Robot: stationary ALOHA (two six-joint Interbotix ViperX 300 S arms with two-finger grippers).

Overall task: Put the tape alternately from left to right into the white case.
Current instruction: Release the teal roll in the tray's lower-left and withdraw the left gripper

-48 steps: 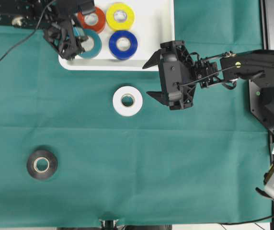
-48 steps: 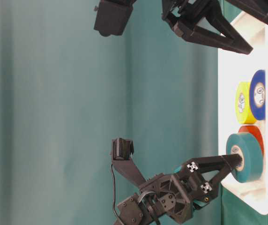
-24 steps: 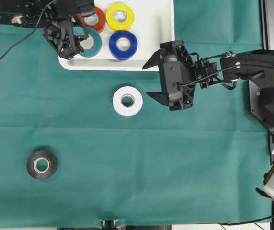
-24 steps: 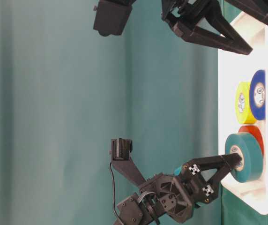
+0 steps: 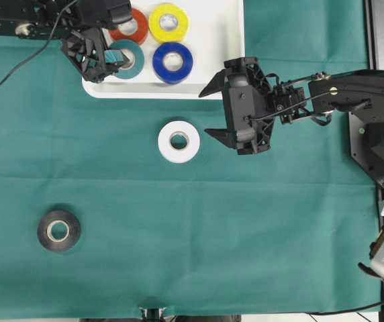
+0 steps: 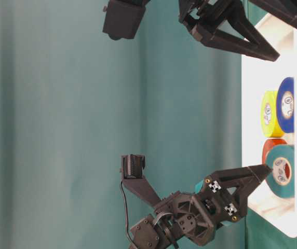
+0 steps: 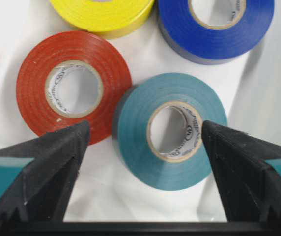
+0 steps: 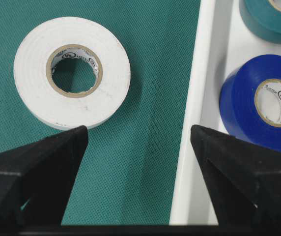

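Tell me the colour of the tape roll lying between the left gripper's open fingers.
Teal green tape roll, clearest in the left wrist view.

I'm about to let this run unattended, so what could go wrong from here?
The left tool stands open just over the teal tape roll, which touches the red tape roll; lifting out carelessly could drag either. The right tool straddles the white case rim, with the white tape roll off to one side; closing or descending there may clip the rim and miss.

Teal tape [image 7: 172, 130], white case [image 5: 212, 60], green cloth [image 5: 246, 221]
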